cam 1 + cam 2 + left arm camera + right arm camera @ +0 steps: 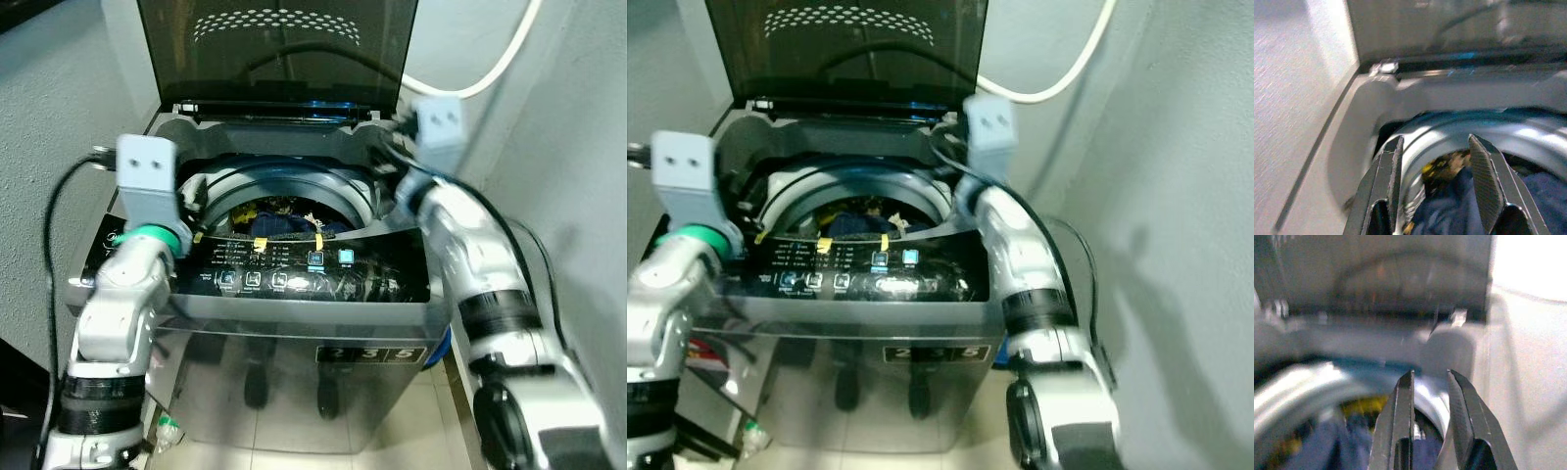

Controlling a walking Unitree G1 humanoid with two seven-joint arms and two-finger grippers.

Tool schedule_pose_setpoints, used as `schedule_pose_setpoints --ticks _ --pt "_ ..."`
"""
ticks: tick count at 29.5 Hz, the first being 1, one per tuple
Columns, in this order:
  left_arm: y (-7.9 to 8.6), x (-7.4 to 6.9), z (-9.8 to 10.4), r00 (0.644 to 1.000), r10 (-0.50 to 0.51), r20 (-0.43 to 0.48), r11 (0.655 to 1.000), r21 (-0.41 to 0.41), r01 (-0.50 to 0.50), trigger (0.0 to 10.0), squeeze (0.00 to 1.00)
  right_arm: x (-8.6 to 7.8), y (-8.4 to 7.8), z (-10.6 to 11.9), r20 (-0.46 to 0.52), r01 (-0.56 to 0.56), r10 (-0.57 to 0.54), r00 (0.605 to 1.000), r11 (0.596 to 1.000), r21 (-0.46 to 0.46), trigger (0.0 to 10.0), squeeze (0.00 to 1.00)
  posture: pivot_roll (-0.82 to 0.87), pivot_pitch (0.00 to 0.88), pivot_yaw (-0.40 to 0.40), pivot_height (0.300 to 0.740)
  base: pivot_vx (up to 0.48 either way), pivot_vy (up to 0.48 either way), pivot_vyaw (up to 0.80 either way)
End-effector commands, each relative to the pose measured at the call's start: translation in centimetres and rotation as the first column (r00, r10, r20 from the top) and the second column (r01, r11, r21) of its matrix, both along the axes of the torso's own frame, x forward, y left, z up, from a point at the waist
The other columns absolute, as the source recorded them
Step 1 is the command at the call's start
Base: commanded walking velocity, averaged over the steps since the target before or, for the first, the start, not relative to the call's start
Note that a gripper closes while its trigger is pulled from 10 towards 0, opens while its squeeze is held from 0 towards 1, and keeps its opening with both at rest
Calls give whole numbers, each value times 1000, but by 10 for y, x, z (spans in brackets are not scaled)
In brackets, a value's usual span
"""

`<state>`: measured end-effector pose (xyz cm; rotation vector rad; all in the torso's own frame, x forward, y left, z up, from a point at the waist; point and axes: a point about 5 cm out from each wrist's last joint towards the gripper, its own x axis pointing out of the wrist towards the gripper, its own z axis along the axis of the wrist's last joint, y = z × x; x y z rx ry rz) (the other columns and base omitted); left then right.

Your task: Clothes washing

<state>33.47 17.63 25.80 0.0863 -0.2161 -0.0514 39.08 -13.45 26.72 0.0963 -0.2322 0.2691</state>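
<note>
right tool point(1431, 382) | fingers slightly apart, empty | over drum rim point(1298, 387) | blue clothes point(1347, 440) below

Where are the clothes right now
The dark blue clothes lie inside the washing machine's drum, under the raised lid and behind the control panel, between the left gripper and right gripper.

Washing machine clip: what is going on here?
The robot stands at a top-loading washing machine with its lid raised. Dark blue clothes already lie in the drum. Both arms reach over the opening: the left gripper and the right gripper are open and hold nothing, poised above the laundry near the drum rim.
</note>
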Motion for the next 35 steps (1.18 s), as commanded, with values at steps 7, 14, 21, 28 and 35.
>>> schedule_pose_setpoints --ticks 7,14,21,28,35 --pt "-39 -3 -22 991 -130 -26 990 56 131 10000 0 -26 2 -5 118 37 -39 992 999 19 10000 0 96 0 49 740 0 0 800" --pt "-46 7 -10 985 -170 24 984 66 168 10000 0 -36 12 -7 177 18 -43 983 990 143 10000 0 88 0 43 740 0 0 800" --pt "-48 2 -17 979 -203 12 975 89 201 10000 0 -37 18 -12 142 1 -23 990 988 154 10000 0 98 0 48 740 0 0 800" --pt "-42 5 -20 984 -177 3 981 81 177 10000 0 -41 25 -13 155 -5 -14 988 992 122 10000 0 92 0 65 740 0 0 800" --pt "-40 6 -25 986 -164 -9 985 53 164 10000 0 -40 27 -7 198 2 -10 980 999 39 10000 0 90 0 53 740 0 0 800"
